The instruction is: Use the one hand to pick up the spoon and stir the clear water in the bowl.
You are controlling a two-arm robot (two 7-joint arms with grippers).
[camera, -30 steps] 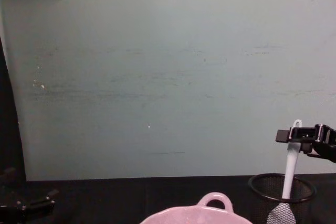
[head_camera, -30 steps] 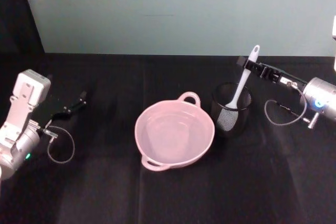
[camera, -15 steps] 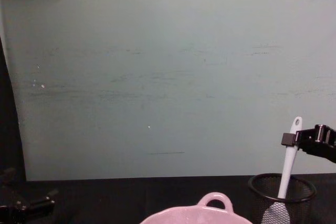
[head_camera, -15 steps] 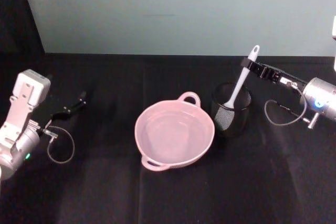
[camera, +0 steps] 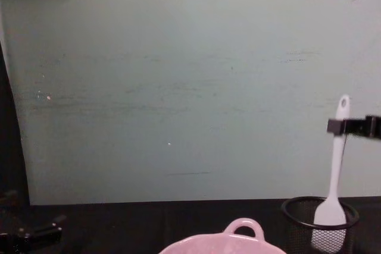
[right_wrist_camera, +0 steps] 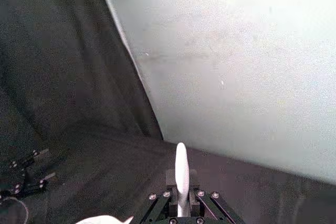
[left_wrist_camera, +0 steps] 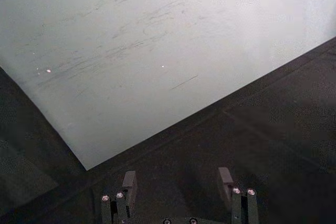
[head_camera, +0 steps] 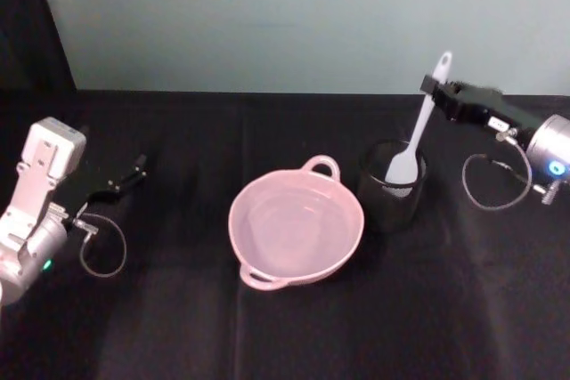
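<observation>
Two claws are counted over one black worktop (head_camera: 267,335): the left claw (head_camera: 129,175) at the left side and the right claw (head_camera: 434,89) at the far right. One pale pink bowl (head_camera: 242,236) is seen at the middle. Two loops are counted on its rim, a far handle (head_camera: 322,165) and a near handle (head_camera: 259,278). One white spoon (head_camera: 422,126) is counted, and one black mesh cup (head_camera: 387,202) just right of the bowl. Two thin cables are counted, a left cable loop (head_camera: 102,251) and a right cable loop (head_camera: 494,184).
</observation>
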